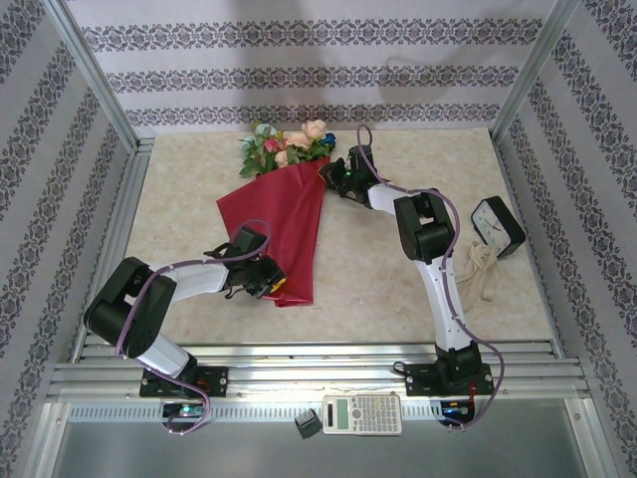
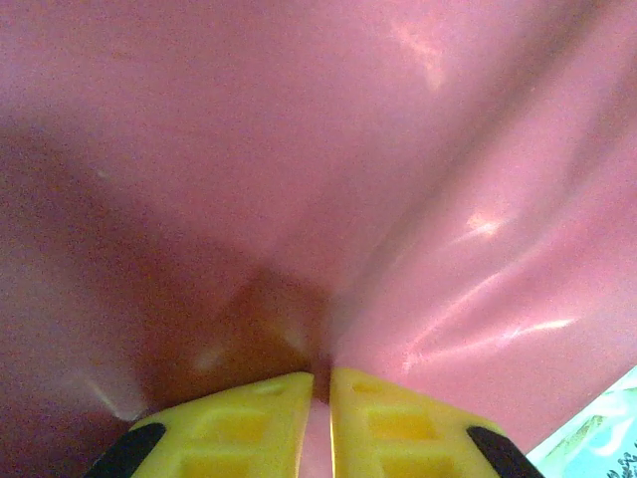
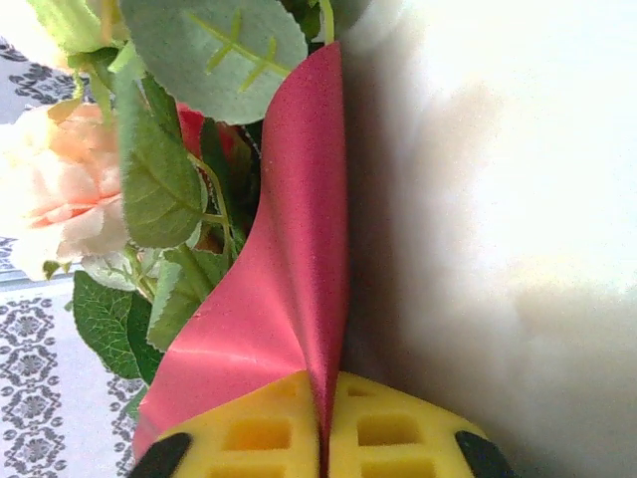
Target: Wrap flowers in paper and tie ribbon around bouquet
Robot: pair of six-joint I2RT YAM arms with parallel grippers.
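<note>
bouquet [image 1: 284, 214]: lies flat on the counter [image 1: 398, 289], a little left of its middle, between the 2 arms
long axis: runs roughly from the far edge toward the near edge of the counter
pointing: blooms toward the far edge, paper tail toward the near edge
flowers [image 1: 289, 144]: pink, peach and teal heads with green leaves, spilling out of the far end of the wrap
paper [image 1: 289, 239]: crimson, folded loosely over the stems, with 1 corner jutting toward the left edge of the counter
left fingers [image 2: 307, 398]: at the near end of the paper, closed on it; in the left wrist view the 2 yellow tips almost meet with the red sheet pinched between them
right fingers [image 3: 311, 403]: at the far right side of the wrap, just beside the blooms, closed on the paper's raised edge, with leaves and a peach bloom just beyond
ribbon [image 1: 483, 267]: cream, in a loose heap near the right edge of the counter, well apart from the bouquet
</note>
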